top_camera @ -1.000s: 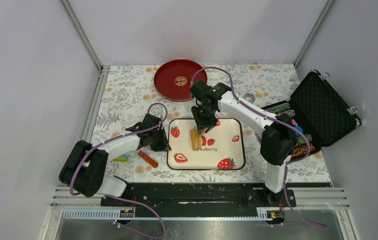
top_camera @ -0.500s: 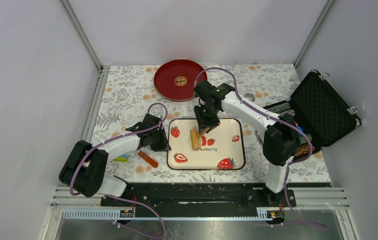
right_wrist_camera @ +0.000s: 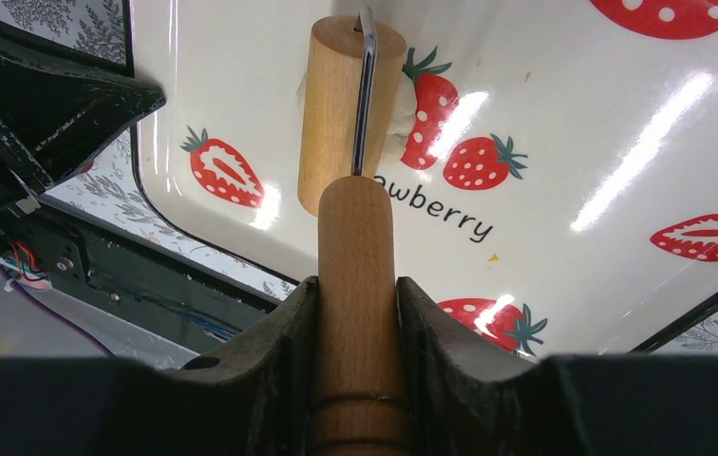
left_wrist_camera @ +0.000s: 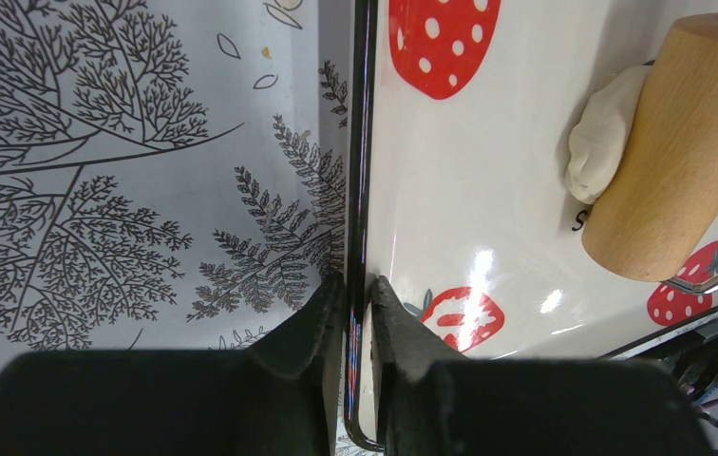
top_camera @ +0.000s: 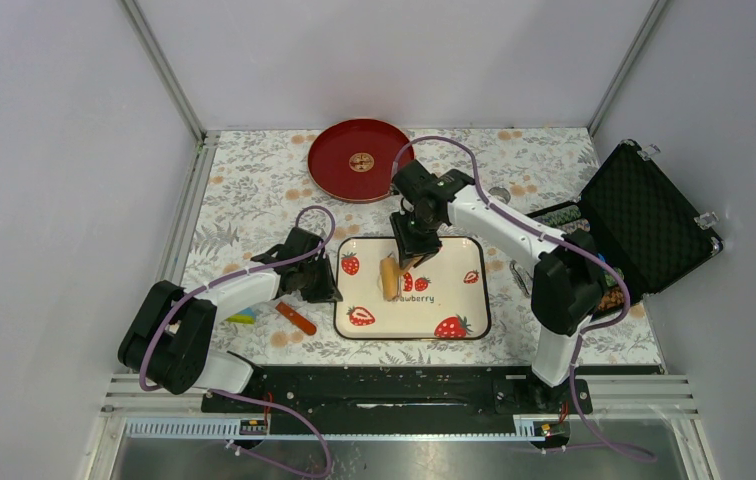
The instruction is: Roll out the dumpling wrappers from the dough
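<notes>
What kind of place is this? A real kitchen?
Probably not: it looks like a robot test booth. Plain grey walls box in one table, a left arm and right arm are bolted at its near edge, and a rolling pin rests against dough on a strawberry tray.

Only one readable bit here: the white strawberry tray (top_camera: 464, 300) has a word printed in dark lowercase letters near its middle, a little toward the near edge. The wooden roller (top_camera: 389, 278) covers the start, so the top view gives "awberry" and the right wrist view just "wberry". The gold mark on the red plate (top_camera: 334, 170) is too small to read.
</notes>
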You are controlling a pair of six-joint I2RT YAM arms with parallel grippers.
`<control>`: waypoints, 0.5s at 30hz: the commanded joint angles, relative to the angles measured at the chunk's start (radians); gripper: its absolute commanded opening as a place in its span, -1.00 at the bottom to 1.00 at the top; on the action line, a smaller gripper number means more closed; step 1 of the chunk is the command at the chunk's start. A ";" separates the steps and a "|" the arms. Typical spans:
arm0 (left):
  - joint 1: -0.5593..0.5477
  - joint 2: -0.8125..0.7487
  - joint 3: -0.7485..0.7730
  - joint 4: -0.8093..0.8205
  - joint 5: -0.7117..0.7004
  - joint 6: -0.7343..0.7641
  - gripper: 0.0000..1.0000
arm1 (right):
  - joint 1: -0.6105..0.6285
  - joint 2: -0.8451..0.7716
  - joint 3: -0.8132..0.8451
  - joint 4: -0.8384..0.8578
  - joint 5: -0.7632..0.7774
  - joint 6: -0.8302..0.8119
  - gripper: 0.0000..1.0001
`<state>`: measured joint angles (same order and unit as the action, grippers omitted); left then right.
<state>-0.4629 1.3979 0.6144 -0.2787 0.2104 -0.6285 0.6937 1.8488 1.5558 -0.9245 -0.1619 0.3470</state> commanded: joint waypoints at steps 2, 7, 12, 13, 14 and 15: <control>0.004 0.038 -0.010 -0.010 -0.061 0.026 -1.00 | -0.005 0.076 -0.016 -0.132 0.214 -0.066 -1.00; 0.004 0.038 -0.010 -0.010 -0.059 0.026 -1.00 | -0.005 0.055 0.085 -0.187 0.179 -0.069 -1.00; 0.004 0.039 -0.011 -0.010 -0.059 0.027 -1.00 | -0.004 0.039 0.124 -0.208 0.172 -0.070 -1.00; 0.004 0.038 -0.011 -0.010 -0.059 0.028 -1.00 | -0.004 0.036 0.127 -0.211 0.170 -0.070 -1.00; 0.005 0.038 -0.010 -0.010 -0.059 0.026 -1.00 | -0.005 0.031 0.131 -0.215 0.168 -0.070 -1.00; 0.005 0.038 -0.012 -0.009 -0.059 0.027 -1.00 | -0.004 0.026 0.132 -0.216 0.166 -0.071 -1.00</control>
<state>-0.4641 1.4117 0.6147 -0.2317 0.2173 -0.6296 0.6983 1.8805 1.6566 -1.0153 -0.1253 0.3229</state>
